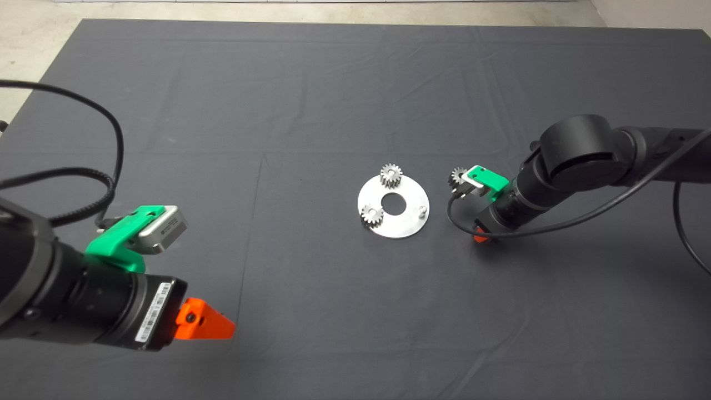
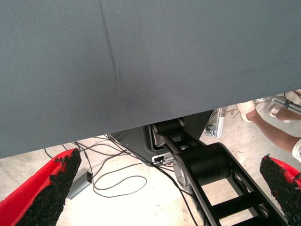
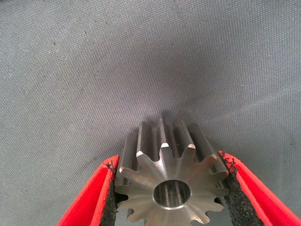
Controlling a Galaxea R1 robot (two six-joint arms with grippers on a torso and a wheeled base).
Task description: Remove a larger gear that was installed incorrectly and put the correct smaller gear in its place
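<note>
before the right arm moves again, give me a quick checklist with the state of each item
1. Larger gear off the plate: ok.
2. Right gripper fingers pressed on both sides of it: ok.
3. Pin on the plate bare: ok.
4. Smaller gear on the mat beside the right arm: ok, partly hidden.
5. Larger gear resting on the mat: cannot tell.
6. Left gripper open, far from the plate at lower left: ok.

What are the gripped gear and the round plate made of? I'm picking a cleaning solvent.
The larger gear looks like machined steel: bright grey, glinting tooth edges, fine tool marks on its face. The round plate seems brushed metal, pale silver with a flat sheen; steel or aluminium, I cannot tell.
</note>
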